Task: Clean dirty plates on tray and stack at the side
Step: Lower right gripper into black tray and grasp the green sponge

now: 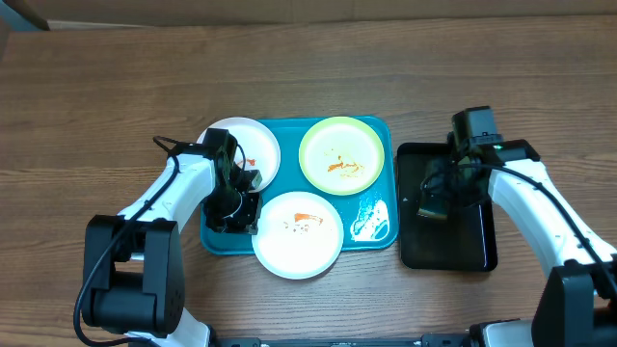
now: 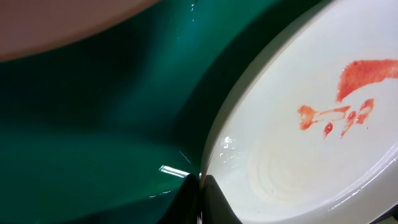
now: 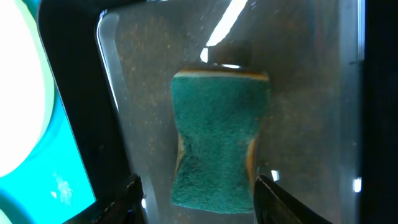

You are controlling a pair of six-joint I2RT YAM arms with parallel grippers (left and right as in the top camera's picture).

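Observation:
On the turquoise tray (image 1: pixel 383 129) lie three plates. A white plate (image 1: pixel 253 146) sits at the back left, a yellow-green plate (image 1: pixel 342 154) with orange smears at the back right, and a white plate (image 1: pixel 299 233) with red smears at the front. My left gripper (image 1: pixel 241 207) is shut on that front plate's left rim; the left wrist view shows the gripper (image 2: pixel 200 199) pinching the rim of the smeared plate (image 2: pixel 298 155). My right gripper (image 3: pixel 202 199) hangs open over a green sponge (image 3: pixel 217 137), one finger on each side and neither pressing it.
The sponge lies in a black tray (image 1: pixel 472 246) just right of the turquoise tray. A whitish foamy smear (image 1: pixel 371 220) marks the turquoise tray's front right corner. Bare wooden table surrounds both trays.

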